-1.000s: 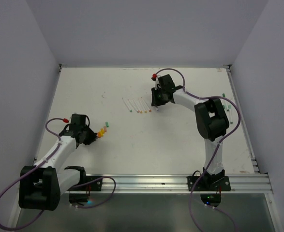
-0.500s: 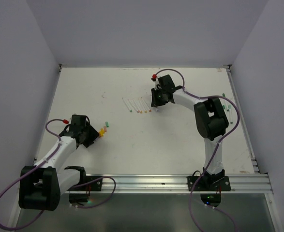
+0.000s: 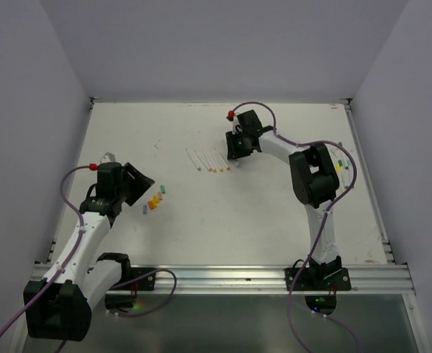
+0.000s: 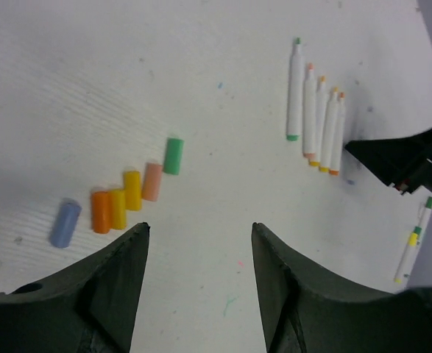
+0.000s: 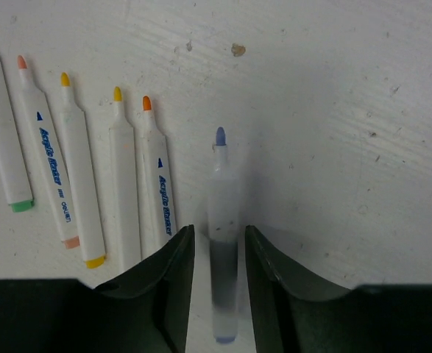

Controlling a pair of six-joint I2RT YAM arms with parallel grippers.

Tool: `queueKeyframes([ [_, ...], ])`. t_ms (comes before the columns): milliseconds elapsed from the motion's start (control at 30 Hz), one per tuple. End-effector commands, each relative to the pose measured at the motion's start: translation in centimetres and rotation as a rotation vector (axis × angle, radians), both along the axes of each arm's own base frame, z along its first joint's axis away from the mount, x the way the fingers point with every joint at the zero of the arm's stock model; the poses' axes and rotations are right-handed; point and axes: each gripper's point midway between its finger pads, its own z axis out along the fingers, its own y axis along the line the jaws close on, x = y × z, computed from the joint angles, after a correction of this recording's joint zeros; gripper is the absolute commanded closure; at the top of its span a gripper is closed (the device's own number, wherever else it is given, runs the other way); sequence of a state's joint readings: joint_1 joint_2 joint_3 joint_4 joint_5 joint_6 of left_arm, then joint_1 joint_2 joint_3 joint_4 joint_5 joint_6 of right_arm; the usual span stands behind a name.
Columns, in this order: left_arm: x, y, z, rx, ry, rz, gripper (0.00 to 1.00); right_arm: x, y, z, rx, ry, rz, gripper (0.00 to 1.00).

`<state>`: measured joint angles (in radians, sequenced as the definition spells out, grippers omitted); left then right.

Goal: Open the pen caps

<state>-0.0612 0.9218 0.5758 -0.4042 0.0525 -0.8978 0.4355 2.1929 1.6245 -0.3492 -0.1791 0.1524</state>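
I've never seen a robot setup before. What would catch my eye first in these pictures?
A short line of loose, brightly coloured pen caps lies on the white table, just ahead of the left fingers, which stand wide apart with nothing between them. Farther back, five uncapped white pens lie side by side, and a sixth pen with a purple tip sits between the right fingers.

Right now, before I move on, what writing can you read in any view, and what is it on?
"Acrylic Marker", blue, lengthwise, a little soft: barrel of the pink-tipped pen.
"Acrylic Marker", same print: barrel of the orange-tipped pen.
Smaller print below it on the pink-tipped pen: too small to read.
Nothing else is legible in any view.
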Motion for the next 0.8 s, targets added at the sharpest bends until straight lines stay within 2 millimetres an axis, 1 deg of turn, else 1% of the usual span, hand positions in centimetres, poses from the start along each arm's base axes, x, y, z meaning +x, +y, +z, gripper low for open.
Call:
queueKeyframes([
  [0, 2.3, -3.4, 4.8, -0.116, -0.184, -0.17, 0.39, 0.6, 0.4, 0.7, 0.016, 0.009, 0.014, 0.61],
  [33, 2.4, -4.2, 4.7, -0.149, -0.192, -0.202, 0.39, 0.5, 0.3, 0.8, 0.019, 0.016, 0.007, 0.58],
  [67, 2.9, -4.9, 5.8, -0.187, -0.243, -0.224, 0.38, 0.3, 0.6, 1.0, 0.033, 0.019, 0.01, 0.55],
  [100, 2.8, -5.6, 6.0, -0.224, -0.25, -0.261, 0.37, 0.3, 0.9, 1.3, 0.055, 0.013, 0.005, 0.5],
  [200, 2.7, -6.3, 6.2, -0.254, -0.257, -0.292, 0.36, 0.0, 1.0, 2.3, 0.085, 0.005, -0.008, 0.46],
  [233, 2.6, -6.4, 6.5, -0.253, -0.265, -0.298, 0.36, -0.2, 0.8, 2.6, 0.081, 0.005, -0.021, 0.45],
  [267, 2.5, -6.4, 6.7, -0.251, -0.274, -0.304, 0.36, 0.2, 0.0, 4.4, 0.065, -0.04, -0.054, 0.45],
  [300, 2.4, -6.5, 6.9, -0.251, -0.284, -0.312, 0.36, 0.2, -0.5, 5.3, 0.061, -0.054, -0.083, 0.44],
  [333, 2.3, -6.5, 7.4, -0.246, -0.305, -0.317, 0.35, -0.2, -1.4, 5.4, 0.051, -0.052, -0.108, 0.43],
  [367, 2.4, -6.4, 7.6, -0.233, -0.323, -0.325, 0.35, 0.1, -2.9, 8.5, 0.077, -0.103, -0.147, 0.42],
  [400, 2.4, -6.4, 7.9, -0.227, -0.336, -0.328, 0.35, 0.2, -4.3, 9.4, 0.09, -0.109, -0.201, 0.42],
  [433, 2.5, -6.4, 8.3, -0.22, -0.355, -0.333, 0.34, -0.3, -5.9, 9.5, 0.096, -0.1, -0.244, 0.41],
  [467, 2.8, -6.5, 8.8, -0.207, -0.386, -0.349, 0.34, 0.1, -9.2, 11.7, 0.121, -0.132, -0.319, 0.41],
  [500, 3.0, -6.5, 8.9, -0.197, -0.392, -0.348, 0.34, -0.5, -11.1, 11.5, 0.134, -0.112, -0.367, 0.41],
  [533, 3.2, -6.7, 8.6, -0.193, -0.378, -0.351, 0.34, -0.2, -14.9, 11.8, 0.134, -0.119, -0.454, 0.41],
  [567, 3.6, -7.4, 9.4, -0.185, -0.423, -0.383, 0.34, -0.9, -16.9, 13.0, 0.127, -0.134, -0.492, 0.4],
  [600, 4.0, -8.0, 9.0, -0.189, -0.409, -0.406, 0.34, -1.7, -19.1, 12.2, 0.08, -0.123, -0.541, 0.4],
  [633, 4.1, -8.6, 8.9, -0.193, -0.406, -0.43, 0.34, -2.2, -22.4, 12.0, 0.032, -0.119, -0.608, 0.4],
  [667, 3.9, -9.8, 9.0, -0.196, -0.413, -0.473, 0.34, -3.5, -23.8, 11.4, -0.023, -0.091, -0.627, 0.39],
  [700, 4.1, -10.5, 8.3, -0.2, -0.395, -0.494, 0.34, -4.8, -25.7, 11.1, -0.052, -0.078, -0.668, 0.39],
  [733, 3.9, -11.8, 8.6, -0.207, -0.417, -0.533, 0.34, -5.4, -28.1, 10.8, -0.093, -0.081, -0.73, 0.39],
  [767, 3.9, -12.4, 8.5, -0.217, -0.422, -0.547, 0.34, -5.9, -29.0, 10.7, -0.116, -0.084, -0.748, 0.39],
])
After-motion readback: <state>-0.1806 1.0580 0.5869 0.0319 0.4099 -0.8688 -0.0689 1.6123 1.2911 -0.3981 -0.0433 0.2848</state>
